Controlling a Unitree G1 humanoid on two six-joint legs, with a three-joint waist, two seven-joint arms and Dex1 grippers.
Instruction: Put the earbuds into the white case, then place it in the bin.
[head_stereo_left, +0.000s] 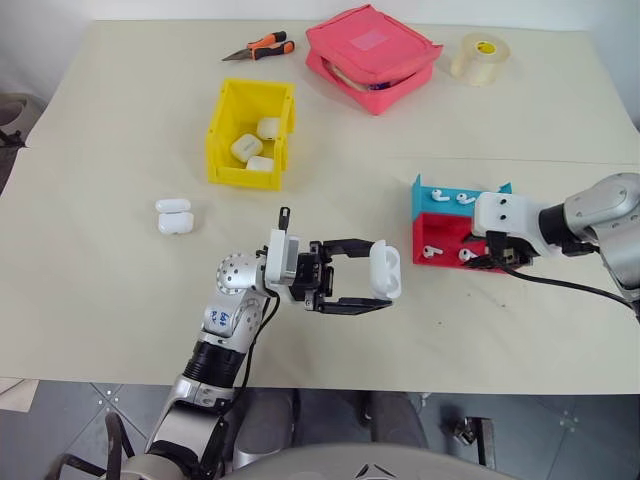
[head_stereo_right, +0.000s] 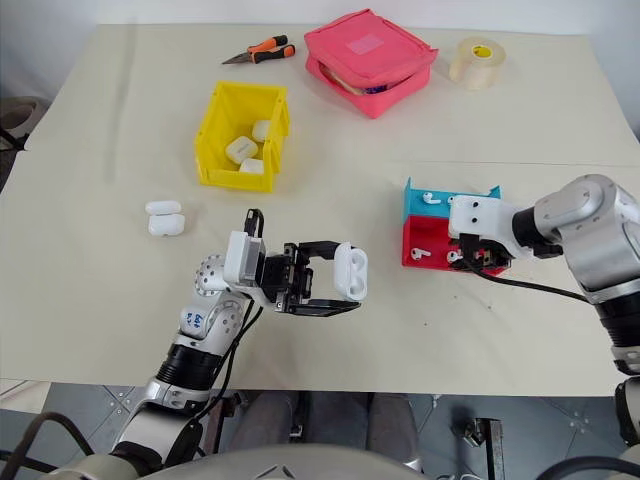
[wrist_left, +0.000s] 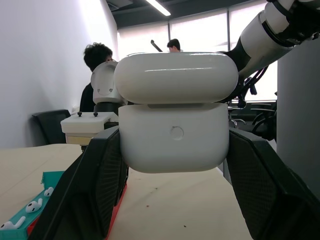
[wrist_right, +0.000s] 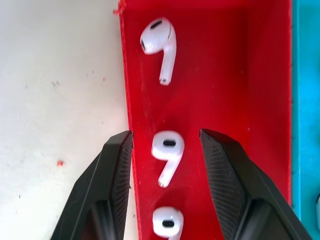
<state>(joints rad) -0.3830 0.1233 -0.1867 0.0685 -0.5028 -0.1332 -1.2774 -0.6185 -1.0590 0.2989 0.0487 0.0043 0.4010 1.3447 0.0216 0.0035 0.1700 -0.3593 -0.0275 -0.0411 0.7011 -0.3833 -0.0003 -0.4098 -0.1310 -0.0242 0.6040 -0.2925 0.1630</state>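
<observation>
My left gripper (head_stereo_left: 383, 276) is shut on the white case (head_stereo_left: 386, 266), holding it above the table's front middle with its lid hinged open; the left wrist view shows the case (wrist_left: 175, 135) pinched between both black fingers (wrist_left: 95, 190). My right gripper (wrist_right: 166, 136) points down into the red compartment of the tray (head_stereo_left: 428, 232), open, its fingertips either side of one earbud (wrist_right: 167, 152) without touching it. More earbuds (wrist_right: 162, 42) lie in the same compartment, others in the blue one (head_stereo_left: 441, 194). The yellow bin (head_stereo_left: 224, 150) stands at the back left, holding three white cases.
One more white case lies on the table left of my left arm. A pink zip pouch (head_stereo_left: 370, 55), a roll of tape (head_stereo_left: 480, 57) and orange-handled pliers (head_stereo_left: 260, 47) sit along the far edge. People (wrist_left: 100, 65) stand in the room beyond.
</observation>
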